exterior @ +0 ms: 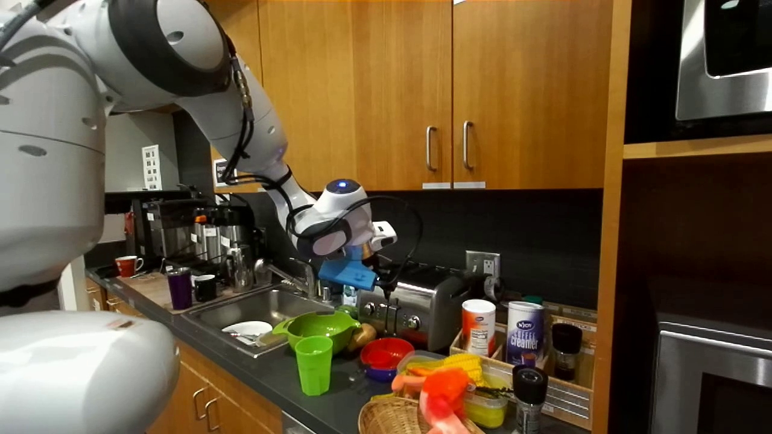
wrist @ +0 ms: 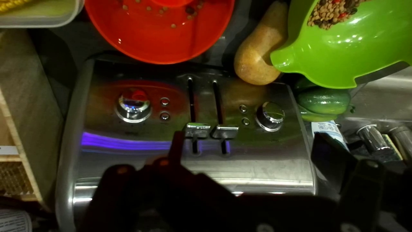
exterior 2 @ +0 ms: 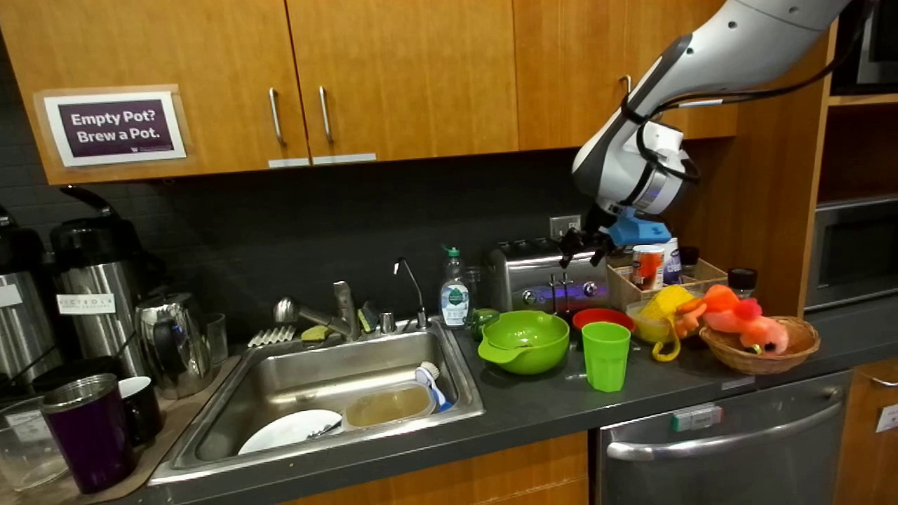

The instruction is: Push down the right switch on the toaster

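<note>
The shiny silver toaster [exterior: 425, 301] stands on the counter by the wall, also seen in an exterior view [exterior 2: 523, 273] and the wrist view [wrist: 257, 167]. The wrist view shows its front panel upside down. Two lever switches sit near the upper ends of their slots. Seen from the front, the right switch [wrist: 197, 130] is the left one in the wrist view; the left switch [wrist: 225, 131] is beside it. My black gripper [wrist: 248, 138] is open and empty above the toaster. One finger appears close beside the right switch; whether it touches is unclear. The gripper also shows in an exterior view [exterior 2: 581, 256].
A red bowl [exterior 2: 603, 319], green bowl [exterior 2: 526, 340] and green cup [exterior 2: 606, 358] stand before the toaster. A squash [wrist: 257, 54] lies against its front. A wooden condiment box [exterior 2: 705, 275] is beside it, the sink [exterior 2: 463, 393] on the other side. Cabinets [exterior: 356, 90] hang above.
</note>
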